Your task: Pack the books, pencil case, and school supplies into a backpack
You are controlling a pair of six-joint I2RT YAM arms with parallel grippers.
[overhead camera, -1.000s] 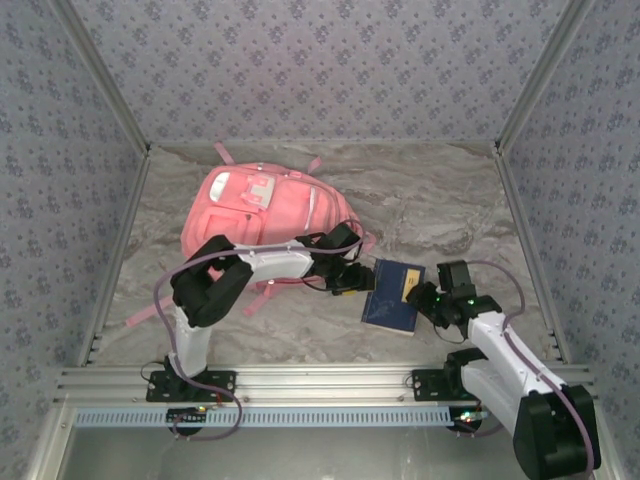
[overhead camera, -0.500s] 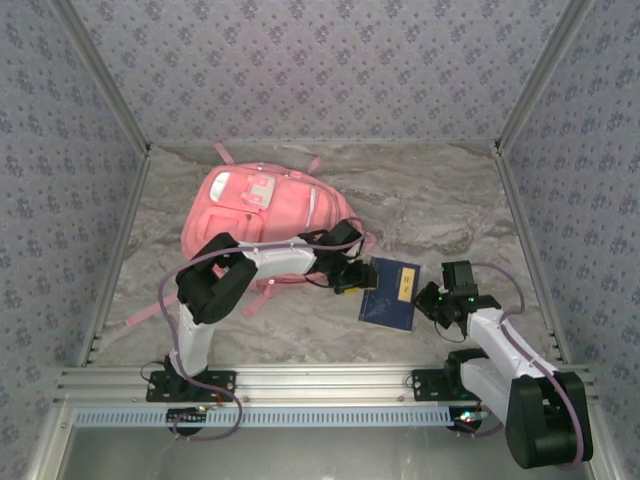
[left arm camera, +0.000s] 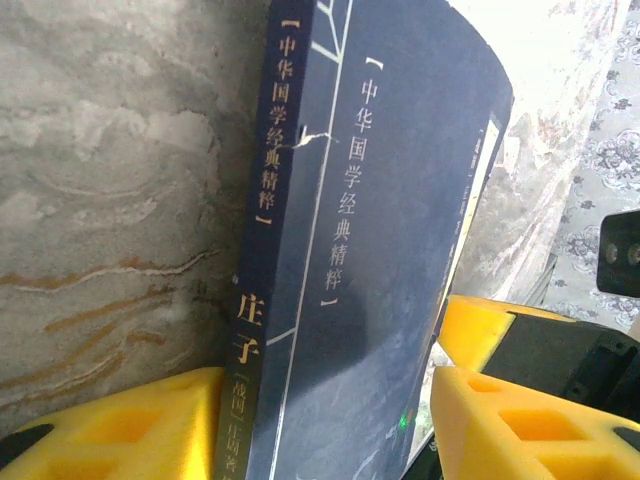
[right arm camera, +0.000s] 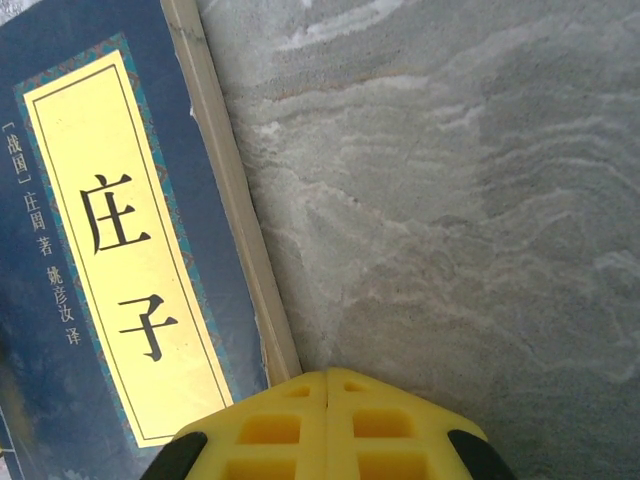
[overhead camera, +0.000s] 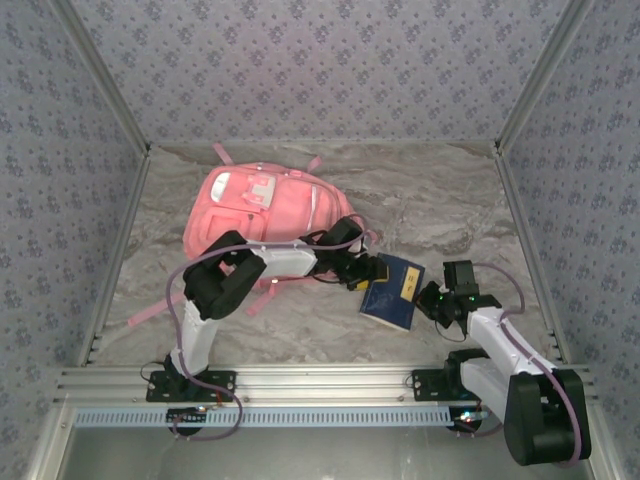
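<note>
A dark navy book (overhead camera: 393, 293) with a yellow title panel lies tilted just right of the big pink backpack (overhead camera: 265, 210). My left gripper (overhead camera: 364, 274) is at the book's left edge. In the left wrist view the book (left arm camera: 380, 240) stands between my yellow fingers (left arm camera: 130, 425), the left pad against its spine, but the left gripper (left arm camera: 328, 388) is not yet shut on it. My right gripper (overhead camera: 428, 299) sits at the book's right edge. Its pads are pressed together, and the right gripper (right arm camera: 328, 378) touches the page edge of the book (right arm camera: 110, 250). The pencil case and school supplies are out of view.
Patterned walls close in the marble table (overhead camera: 440, 200) on three sides. A metal rail (overhead camera: 300, 385) runs along the near edge. Pink backpack straps (overhead camera: 150, 312) trail toward the front left. The back right of the table is bare.
My right gripper has shut and now rests against the book's right edge. The left arm has shifted a little to the right, and the book's left side has tipped up and moved slightly.
</note>
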